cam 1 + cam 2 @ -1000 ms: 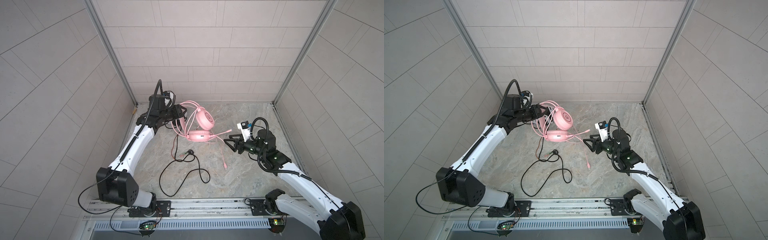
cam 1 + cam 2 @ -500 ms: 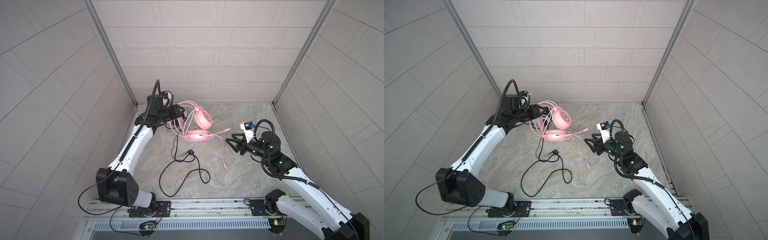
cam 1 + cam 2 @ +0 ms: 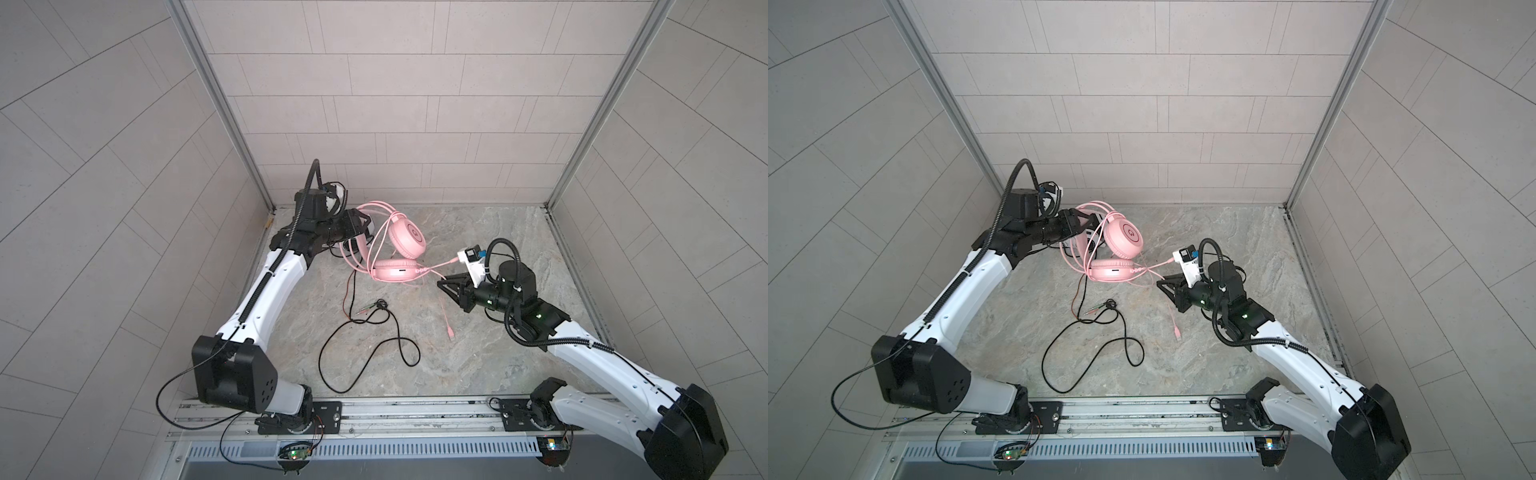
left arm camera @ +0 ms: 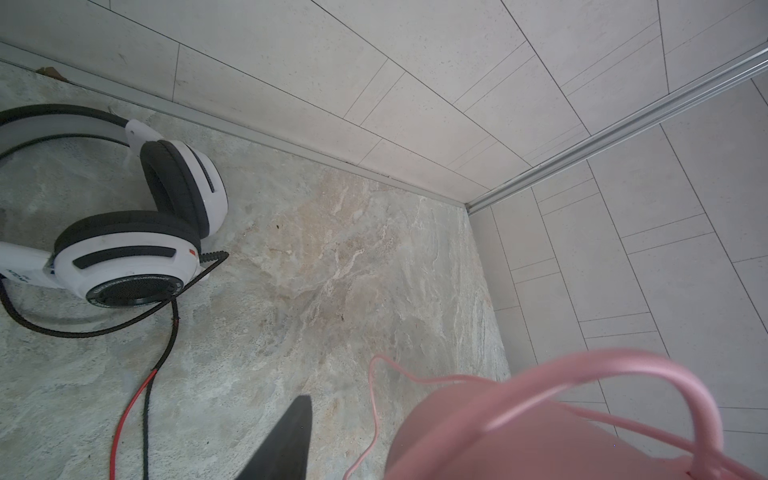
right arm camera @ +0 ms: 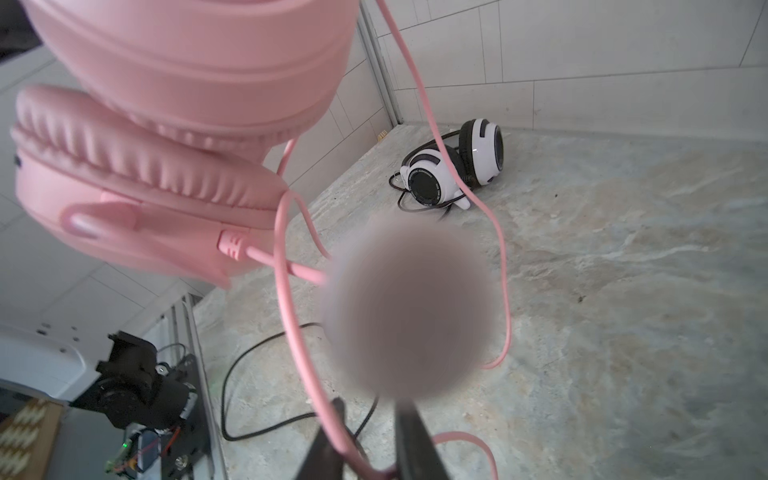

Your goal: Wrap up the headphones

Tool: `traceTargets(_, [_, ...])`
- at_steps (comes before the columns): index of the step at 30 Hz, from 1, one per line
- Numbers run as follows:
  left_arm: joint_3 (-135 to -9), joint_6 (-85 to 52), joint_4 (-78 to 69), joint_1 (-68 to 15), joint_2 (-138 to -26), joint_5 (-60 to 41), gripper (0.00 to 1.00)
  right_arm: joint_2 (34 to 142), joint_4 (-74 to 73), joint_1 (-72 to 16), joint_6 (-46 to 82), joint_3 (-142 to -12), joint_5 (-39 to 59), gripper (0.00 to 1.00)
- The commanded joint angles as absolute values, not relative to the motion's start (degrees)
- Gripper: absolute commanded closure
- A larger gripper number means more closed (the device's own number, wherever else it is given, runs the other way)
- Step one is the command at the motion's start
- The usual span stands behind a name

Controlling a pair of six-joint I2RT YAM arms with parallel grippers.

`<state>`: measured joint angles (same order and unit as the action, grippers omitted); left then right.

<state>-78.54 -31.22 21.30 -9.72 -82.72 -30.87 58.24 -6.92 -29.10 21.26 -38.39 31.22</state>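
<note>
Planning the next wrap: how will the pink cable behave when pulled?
Likely floppy: the pink cable hangs in loose curves below the lifted pink headset. Its free plug end will probably drag or swing behind. Thin and smooth, it may slip through the right claw.

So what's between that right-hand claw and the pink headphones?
Just the pink cable and the pink headset's mic boom, reaching toward the right gripper, in both top views.
</note>
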Motion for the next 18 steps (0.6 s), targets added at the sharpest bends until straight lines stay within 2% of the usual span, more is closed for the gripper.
traceTargets(1, [-79.48,-32.48,19.89,-9.32,-80.66,-32.71,1.00,56.80,-6.94,-29.27,20.22,-41.04,29.75,0.96])
traceTargets(4, [-78.65,-32.13,19.95,-9.32,-80.48,-32.39,1.00,54.17,-0.58,-29.23,17.93,-44.79,27.20,1.00])
traceTargets(12, [-76.63,-31.53,20.43,-9.32,-81.21,-33.33,1.00,53.80,19.50,-28.08,10.16,-63.19,19.26,1.00])
traceTargets(18, [-76.75,-29.46,22.80,-9.32,-80.61,-32.09,1.00,53.67,23.92,-24.36,10.86,-69.52,14.39,0.99])
